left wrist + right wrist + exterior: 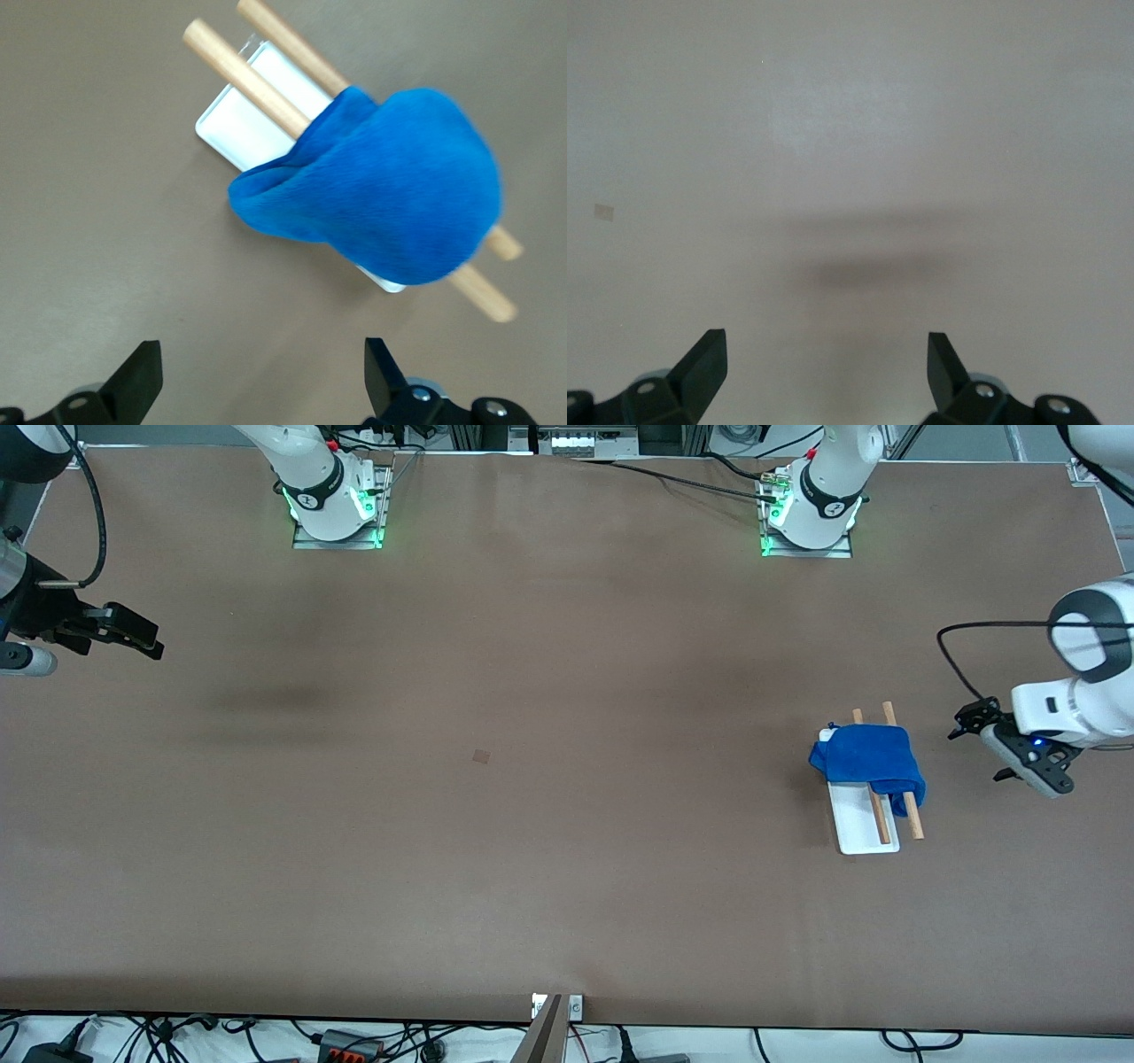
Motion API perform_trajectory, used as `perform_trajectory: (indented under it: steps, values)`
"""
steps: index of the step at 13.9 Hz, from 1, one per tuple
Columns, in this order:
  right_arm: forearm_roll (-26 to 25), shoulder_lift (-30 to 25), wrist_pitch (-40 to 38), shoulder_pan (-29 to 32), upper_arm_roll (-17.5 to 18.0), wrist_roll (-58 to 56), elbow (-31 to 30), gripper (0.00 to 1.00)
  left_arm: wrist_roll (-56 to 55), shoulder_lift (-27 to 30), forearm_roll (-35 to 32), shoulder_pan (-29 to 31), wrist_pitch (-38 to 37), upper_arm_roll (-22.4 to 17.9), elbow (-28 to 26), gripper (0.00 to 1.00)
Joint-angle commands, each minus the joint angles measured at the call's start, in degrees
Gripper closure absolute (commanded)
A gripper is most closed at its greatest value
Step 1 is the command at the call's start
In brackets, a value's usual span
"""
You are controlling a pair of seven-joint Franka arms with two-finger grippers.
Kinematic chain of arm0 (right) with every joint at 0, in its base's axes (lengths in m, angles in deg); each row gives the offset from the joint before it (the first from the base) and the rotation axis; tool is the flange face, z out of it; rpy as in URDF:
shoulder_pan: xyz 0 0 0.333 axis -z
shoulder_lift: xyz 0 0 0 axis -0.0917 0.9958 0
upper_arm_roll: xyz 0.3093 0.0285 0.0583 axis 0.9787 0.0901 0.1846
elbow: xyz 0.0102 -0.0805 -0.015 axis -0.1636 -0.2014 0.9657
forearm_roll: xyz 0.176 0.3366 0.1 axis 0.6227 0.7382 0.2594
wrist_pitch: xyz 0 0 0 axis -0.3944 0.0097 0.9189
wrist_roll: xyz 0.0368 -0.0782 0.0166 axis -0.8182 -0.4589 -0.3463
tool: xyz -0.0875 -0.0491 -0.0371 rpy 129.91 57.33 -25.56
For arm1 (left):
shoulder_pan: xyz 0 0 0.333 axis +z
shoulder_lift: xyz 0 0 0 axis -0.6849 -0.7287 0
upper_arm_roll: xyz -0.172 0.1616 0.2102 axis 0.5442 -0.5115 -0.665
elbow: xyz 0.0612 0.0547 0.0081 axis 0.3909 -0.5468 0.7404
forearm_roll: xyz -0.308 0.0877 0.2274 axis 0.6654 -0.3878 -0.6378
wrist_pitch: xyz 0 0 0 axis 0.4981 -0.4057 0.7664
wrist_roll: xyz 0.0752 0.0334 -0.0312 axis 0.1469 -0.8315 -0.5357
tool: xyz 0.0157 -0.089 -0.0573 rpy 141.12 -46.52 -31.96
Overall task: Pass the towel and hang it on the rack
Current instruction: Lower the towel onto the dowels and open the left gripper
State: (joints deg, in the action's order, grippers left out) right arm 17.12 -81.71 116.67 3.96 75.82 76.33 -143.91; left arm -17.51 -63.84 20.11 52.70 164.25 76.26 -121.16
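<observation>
Towel (866, 757) lies draped over both dowels of the rack (866, 828), toward the left arm's end of the table (532, 824). Left gripper (264, 376) beside it — fingers spread, empty. Recommend withdrawing upward and clear, avoiding snagging cloth. Right gripper (826, 370) waits — fingers spread, empty.

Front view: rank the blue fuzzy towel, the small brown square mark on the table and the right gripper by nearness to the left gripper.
1. Blue fuzzy towel, draped over the rack beside the open left gripper.
2. Small brown square mark, mid-table.
3. Right gripper, open, waiting at the right arm's end.
</observation>
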Motion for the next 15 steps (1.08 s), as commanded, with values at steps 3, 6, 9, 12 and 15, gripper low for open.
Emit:
perform_trajectory:
  steps: [3, 6, 9, 12, 15]
  values:
    - [-0.94, -2.66, -0.44, 0.24, 0.32, -0.37, -2.10, 0.00, -7.72, 8.92, 1.06, -0.51, -10.66, 0.25, -0.26, 0.00]
    - [-1.03, -4.59, 3.95, 0.25, 0.32, -0.46, -6.76, 0.00, -16.23, 12.36, -2.88, -3.14, -12.77, 0.25, 1.14, 0.00]
    - [-0.94, -4.07, 4.14, 0.07, 0.50, -0.46, -5.98, 0.00, -30.92, 16.57, -3.15, -4.90, -18.84, 0.17, 1.33, 0.00]
    - [-0.85, -3.11, 3.88, 0.16, 0.50, -0.46, -4.14, 0.00, -38.31, 20.17, -3.16, -5.78, -20.78, 0.25, 1.07, 0.00]
    - [-0.85, -2.22, 3.44, -0.02, 0.76, -0.64, -3.16, 0.00, -50.68, 22.73, -3.24, -7.28, -24.03, 0.17, 1.24, 0.00]
